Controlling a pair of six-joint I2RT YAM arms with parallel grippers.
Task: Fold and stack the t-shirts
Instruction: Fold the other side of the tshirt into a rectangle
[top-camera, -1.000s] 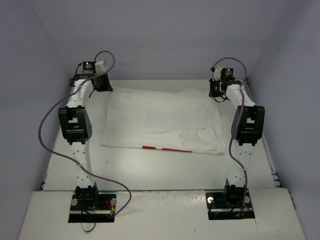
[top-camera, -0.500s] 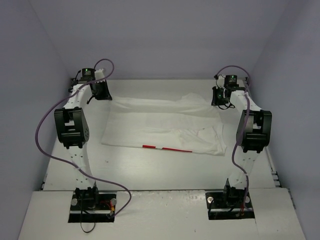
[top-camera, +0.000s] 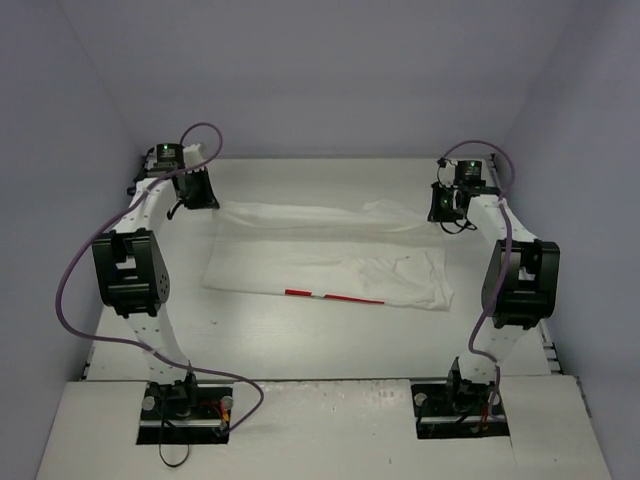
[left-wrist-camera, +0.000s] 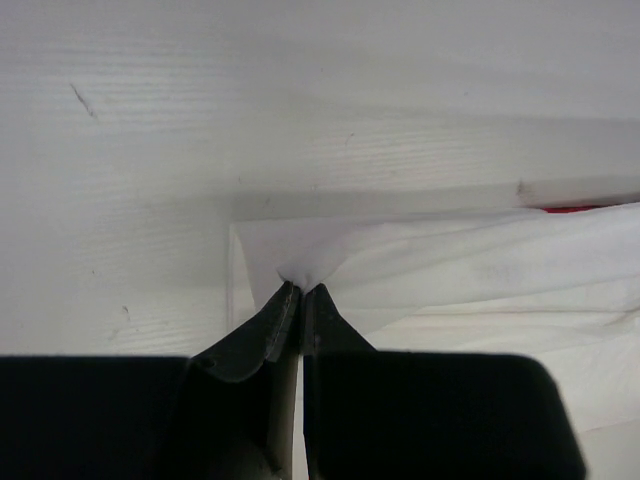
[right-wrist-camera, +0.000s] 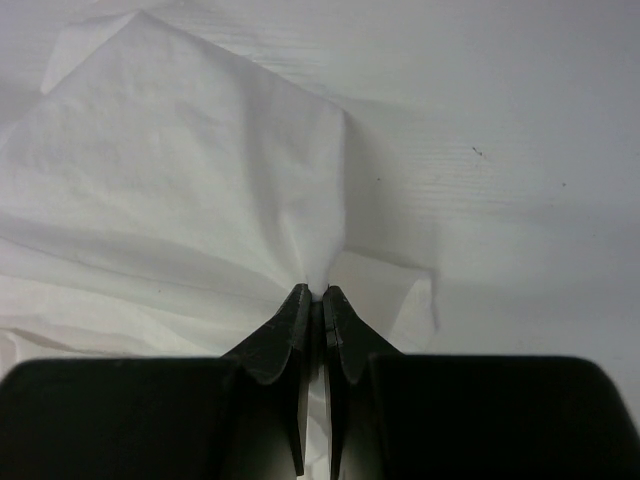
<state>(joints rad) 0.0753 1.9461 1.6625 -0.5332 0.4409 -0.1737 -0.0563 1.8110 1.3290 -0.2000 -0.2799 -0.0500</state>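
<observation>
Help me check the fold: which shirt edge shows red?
The near edge of the t-shirt, where a red strip runs. The far edge, pinched by the left gripper and right gripper, is plain white.

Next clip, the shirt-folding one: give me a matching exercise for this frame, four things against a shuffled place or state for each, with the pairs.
Things:
1. left gripper
2. right gripper
3. t-shirt
4. red strip of print

Places or states:
A. shows along the cloth's near edge
B. shut on cloth at the far right
C. white, lying on the table between the arms
D. shut on cloth at the far left

Pairs: 1-D, 2-B, 3-C, 4-A
</observation>
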